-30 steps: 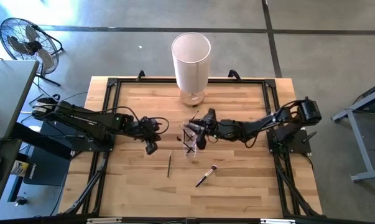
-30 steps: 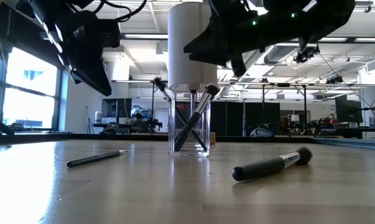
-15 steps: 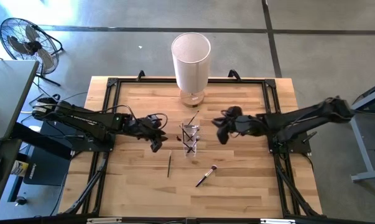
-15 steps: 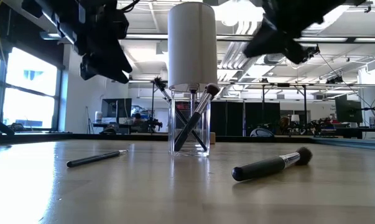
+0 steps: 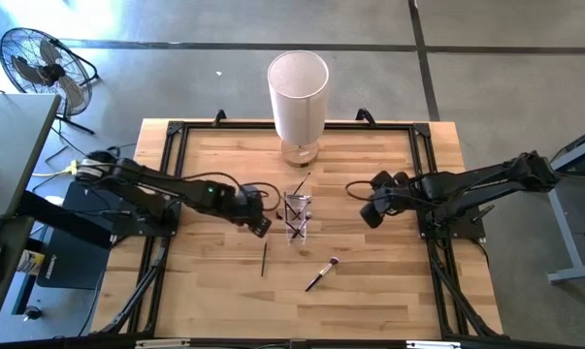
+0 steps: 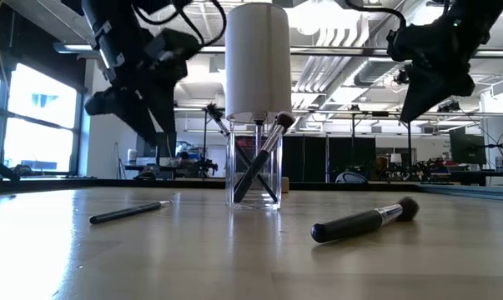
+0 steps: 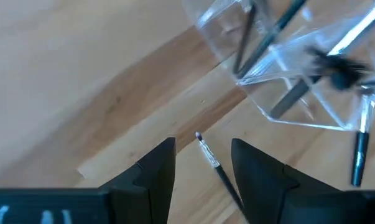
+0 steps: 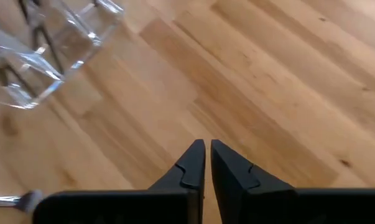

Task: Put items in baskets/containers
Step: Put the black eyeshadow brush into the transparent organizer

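Note:
A clear plastic cup (image 5: pixel 295 214) (image 6: pixel 255 171) stands mid-table with several brushes leaning in it. A thin dark brush (image 5: pixel 264 257) (image 6: pixel 126 213) lies flat on the table on the cup's near-left side. A thicker dark brush (image 5: pixel 321 274) (image 6: pixel 364 222) lies nearer the front. My left gripper (image 5: pixel 259 225) (image 7: pixel 203 146) is open and hangs just left of the cup. Its fingers stand above and to either side of the thin brush's tip (image 7: pixel 207 154), clear of it. My right gripper (image 5: pixel 373 213) (image 8: pixel 206 149) is shut, empty, and hangs in the air right of the cup.
A tall white cylinder (image 5: pixel 298 92) stands at the table's far edge behind the cup. Black frame rails (image 5: pixel 172 145) run along the table's sides. Bare wood lies at the near edge and both front corners.
My right gripper has drawn back from over the cup toward the table's right edge. My left gripper has moved right toward the cup and come down over the thin brush's tip. The brushes in the cup and on the table have stayed put.

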Available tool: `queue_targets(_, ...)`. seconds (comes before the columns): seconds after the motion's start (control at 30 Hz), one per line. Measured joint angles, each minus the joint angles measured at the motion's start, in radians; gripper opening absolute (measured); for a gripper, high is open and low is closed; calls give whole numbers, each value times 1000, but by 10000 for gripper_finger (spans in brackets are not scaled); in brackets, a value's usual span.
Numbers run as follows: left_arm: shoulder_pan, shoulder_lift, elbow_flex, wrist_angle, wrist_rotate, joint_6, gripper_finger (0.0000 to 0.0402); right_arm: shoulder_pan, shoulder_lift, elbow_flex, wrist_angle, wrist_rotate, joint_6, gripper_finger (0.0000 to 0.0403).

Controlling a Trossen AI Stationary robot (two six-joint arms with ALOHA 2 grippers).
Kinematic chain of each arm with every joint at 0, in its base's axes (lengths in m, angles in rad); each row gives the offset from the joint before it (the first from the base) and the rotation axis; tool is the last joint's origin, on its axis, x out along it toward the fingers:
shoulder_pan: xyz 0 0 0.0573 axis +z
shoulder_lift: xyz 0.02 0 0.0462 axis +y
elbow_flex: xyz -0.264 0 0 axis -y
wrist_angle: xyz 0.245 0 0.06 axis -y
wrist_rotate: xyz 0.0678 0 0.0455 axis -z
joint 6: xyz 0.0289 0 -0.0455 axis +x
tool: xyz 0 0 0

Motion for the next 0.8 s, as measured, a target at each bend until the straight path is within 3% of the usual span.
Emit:
queue_targets(0.3, 0, 162, 5, 66, 40, -183, 154, 0, 0, 0, -38, 36, -109, 24)
queue_targets(0.8, -14, 292, 22, 134, 92, -196, 154, 0, 1, 0, -57, 51, -120, 19)
